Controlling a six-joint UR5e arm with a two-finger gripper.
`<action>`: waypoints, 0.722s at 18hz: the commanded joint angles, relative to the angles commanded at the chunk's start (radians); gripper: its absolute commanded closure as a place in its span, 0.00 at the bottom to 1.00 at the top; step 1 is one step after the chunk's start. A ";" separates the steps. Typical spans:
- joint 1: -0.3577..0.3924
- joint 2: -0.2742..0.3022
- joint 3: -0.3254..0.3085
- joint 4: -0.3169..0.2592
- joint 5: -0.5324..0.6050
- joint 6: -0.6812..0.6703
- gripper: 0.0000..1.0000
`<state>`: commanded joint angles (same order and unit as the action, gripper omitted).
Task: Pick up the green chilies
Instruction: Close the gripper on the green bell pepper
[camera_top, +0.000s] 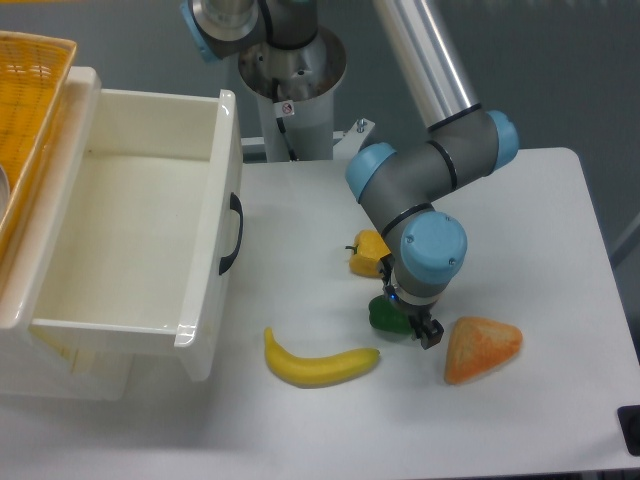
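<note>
The green chilies (383, 314) are a small dark green glossy pepper on the white table, between the banana and the orange wedge. My gripper (408, 322) points straight down over its right half. One dark finger (429, 335) shows at the pepper's right side. The wrist (432, 255) hides the other finger and part of the pepper. The pepper looks to be resting on the table. How wide the jaws stand is hidden.
A yellow pepper-like piece (368, 252) lies just behind the gripper. A banana (318, 364) lies front left and an orange wedge (482, 349) right. An open white drawer (150, 230) stands at the left, with a yellow basket (25, 90) behind it.
</note>
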<state>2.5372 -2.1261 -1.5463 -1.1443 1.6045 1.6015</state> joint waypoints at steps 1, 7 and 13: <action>-0.002 0.000 0.000 0.000 0.000 -0.002 0.00; 0.000 -0.002 0.000 -0.003 0.002 -0.009 0.17; 0.002 0.000 0.009 -0.006 -0.002 -0.018 0.44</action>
<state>2.5387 -2.1261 -1.5370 -1.1505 1.6030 1.5831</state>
